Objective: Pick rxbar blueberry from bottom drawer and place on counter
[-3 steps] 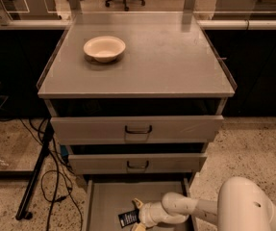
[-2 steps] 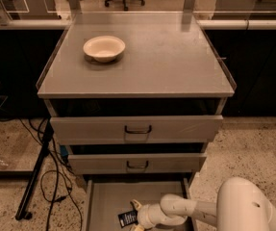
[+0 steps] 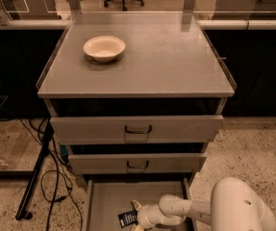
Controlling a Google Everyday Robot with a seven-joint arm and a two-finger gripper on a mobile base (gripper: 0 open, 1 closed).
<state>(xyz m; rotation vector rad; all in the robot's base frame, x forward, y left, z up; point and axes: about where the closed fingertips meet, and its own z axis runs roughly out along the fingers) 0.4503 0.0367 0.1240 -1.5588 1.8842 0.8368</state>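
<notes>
A grey counter [image 3: 176, 57] is topping a cabinet of three drawers, and the bottom drawer [image 3: 104, 201] is standing open. A white robot arm [image 3: 181, 208] is reaching in from the right. A cream bowl [image 3: 104, 47] is sitting near the counter's back left corner. The gripper [image 3: 134, 216] is hanging by the drawer's front edge, at the rxbar blueberry [image 3: 126, 219] lying on the drawer floor; it is open and not gripping the bar. The pick-up seems under way, next needing a sure hold and a lift up to the counter
</notes>
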